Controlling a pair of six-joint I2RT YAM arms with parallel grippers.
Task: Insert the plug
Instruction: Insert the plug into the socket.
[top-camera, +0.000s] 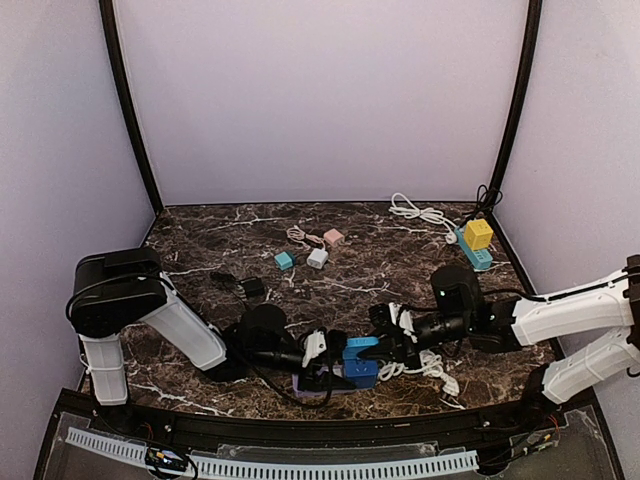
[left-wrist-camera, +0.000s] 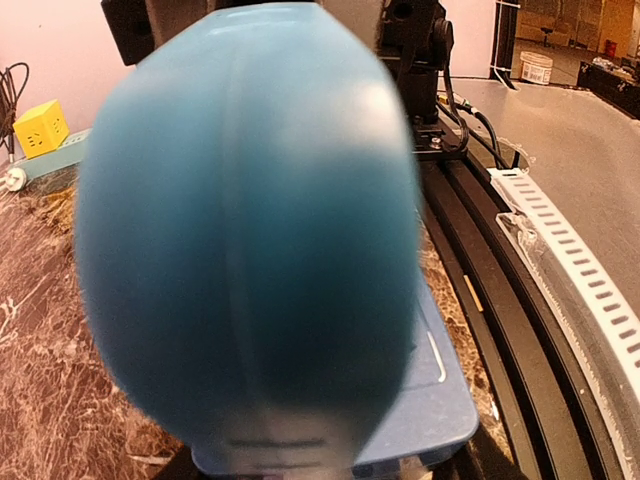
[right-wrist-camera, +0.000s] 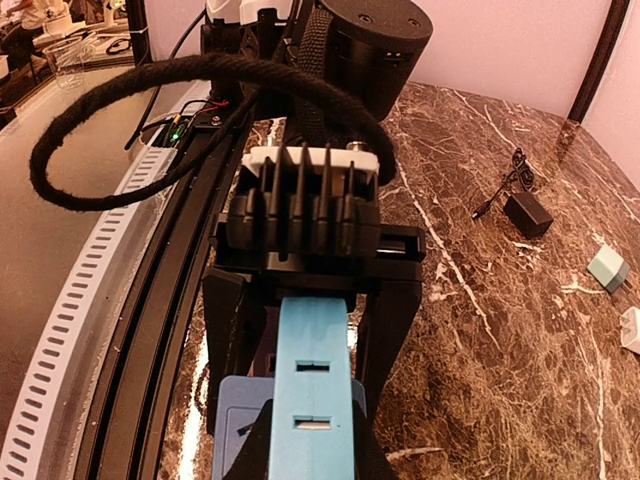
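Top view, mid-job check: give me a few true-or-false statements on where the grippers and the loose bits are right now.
1. The yellow cube sits on the teal power strip in the far right corner. True.
2. The left gripper and right gripper are far apart. False: they meet at the centre, near the front edge of the table.
3. The right gripper is shut on a light blue strip. True.
4. The black adapter lies beside the yellow cube. False: it lies left of centre, near the left arm.
5. The pink cube, white cube and teal cube are stacked. False: each rests on the table.
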